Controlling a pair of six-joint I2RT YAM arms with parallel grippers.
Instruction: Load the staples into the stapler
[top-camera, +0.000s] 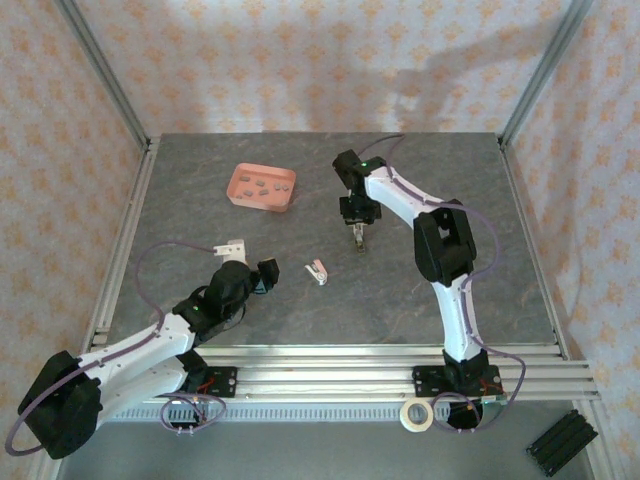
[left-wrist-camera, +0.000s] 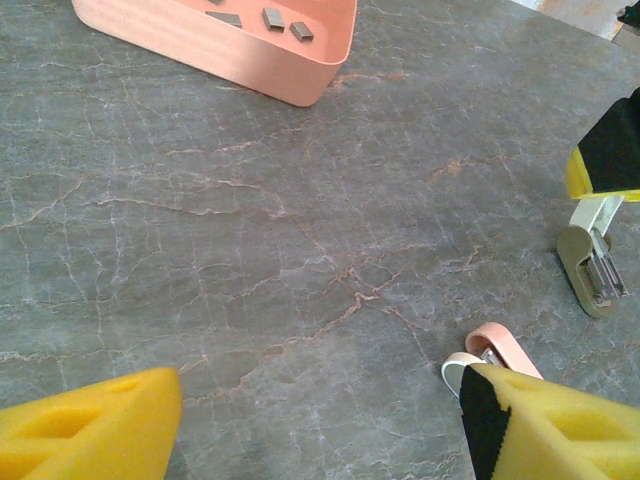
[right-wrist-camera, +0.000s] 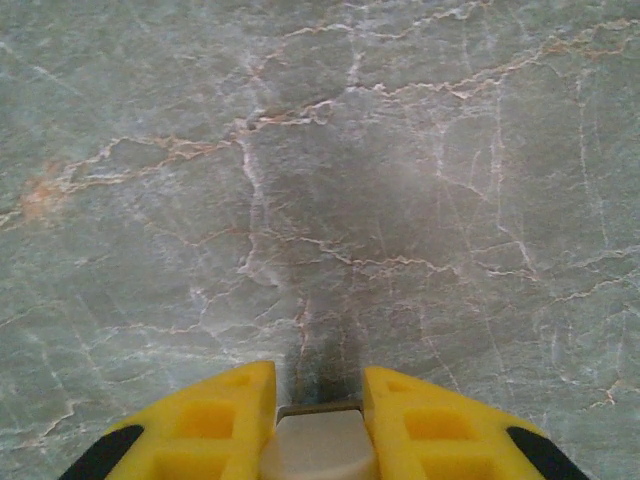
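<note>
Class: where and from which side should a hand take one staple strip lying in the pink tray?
Probably from straight above, pinching a staple strip across its narrow width. It lies flat inside the pink tray, whose raised wall blocks a sideways approach.

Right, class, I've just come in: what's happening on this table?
The right gripper is shut on a small beige-and-metal piece, near the middle of the table. The left gripper stands open and empty, low beside a small pink-and-white object lying on the table. The staples lie in the pink tray, farther back.
</note>
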